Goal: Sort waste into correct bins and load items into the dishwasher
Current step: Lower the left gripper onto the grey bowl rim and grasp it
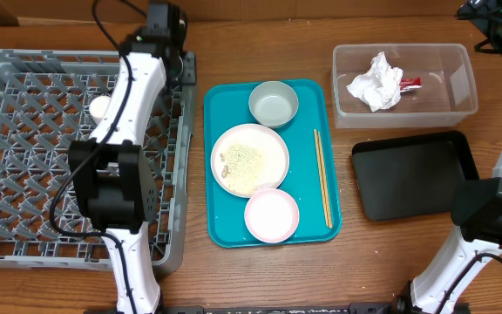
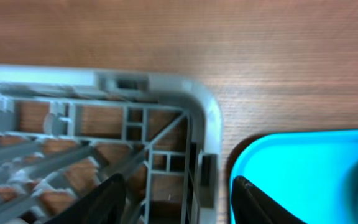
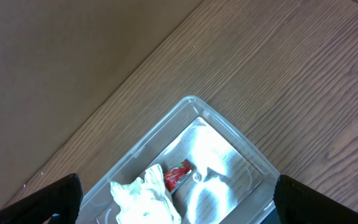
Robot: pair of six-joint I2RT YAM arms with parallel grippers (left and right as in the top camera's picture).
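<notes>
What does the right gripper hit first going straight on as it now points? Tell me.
Probably the crumpled napkin in the clear tub, beside the red wrapper. The open right gripper is aimed there, though depth is unclear.

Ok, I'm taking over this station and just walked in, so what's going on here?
Two arms are clearing a meal. The napkin and red wrapper already lie in the clear tub, with the open right gripper nearby. The left gripper, open and empty, hangs over a corner of the dish rack; a white cup sits in it, partly hidden by the arm. The plate with crumbs, grey-green bowl, pinkish bowl and chopsticks wait on the teal tray; the black tray is bare.
</notes>
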